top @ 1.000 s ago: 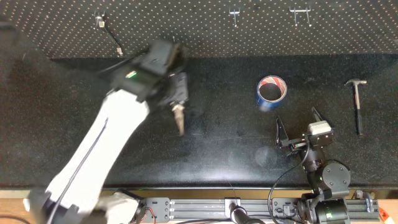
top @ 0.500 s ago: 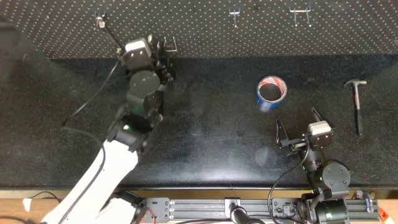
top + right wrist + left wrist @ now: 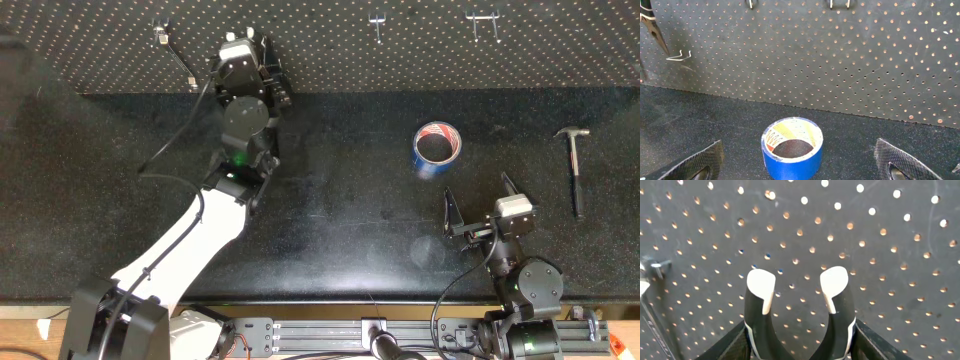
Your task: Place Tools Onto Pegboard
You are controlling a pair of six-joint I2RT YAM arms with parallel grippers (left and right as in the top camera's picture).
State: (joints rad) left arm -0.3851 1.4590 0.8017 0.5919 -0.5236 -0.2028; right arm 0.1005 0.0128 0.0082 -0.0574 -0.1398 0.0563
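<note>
My left gripper [image 3: 252, 48] is raised against the pegboard [image 3: 420, 50] at the back left, shut on a pair of pliers. Its wrist view shows the two black handles with white ends [image 3: 760, 300] pointing at the board, held from outside by the dark fingers [image 3: 730, 342]. In the right wrist view the pliers' pointed nose [image 3: 654, 31] hangs down just beside a bent wire hook [image 3: 680, 55]. My right gripper [image 3: 478, 200] stands open low over the table at the right, with a blue tape roll [image 3: 437, 148] [image 3: 792, 147] in front of it.
A hammer [image 3: 573, 170] lies on the black table at the far right. Two metal hooks [image 3: 377, 22] [image 3: 484, 22] sit on the pegboard's upper middle and right. Another hook [image 3: 162, 36] with a straight tool [image 3: 185, 68] hangs at the left.
The left arm has swung up from over the table to the pegboard, turning the pliers so their handles face the board. The right arm has not moved.
</note>
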